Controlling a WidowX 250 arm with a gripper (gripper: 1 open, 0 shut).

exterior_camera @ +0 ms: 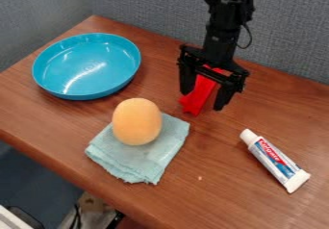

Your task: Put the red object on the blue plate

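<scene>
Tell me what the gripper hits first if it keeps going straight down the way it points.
The gripper points steeply down, jaws open on either side of the bright red rectangular block. It would probably meet that block first, then the brown wooden table under it; the gap above the block is unclear.

The black arm reaches steeply down, its gripper spread wide (fingers near the tabletop).
</scene>
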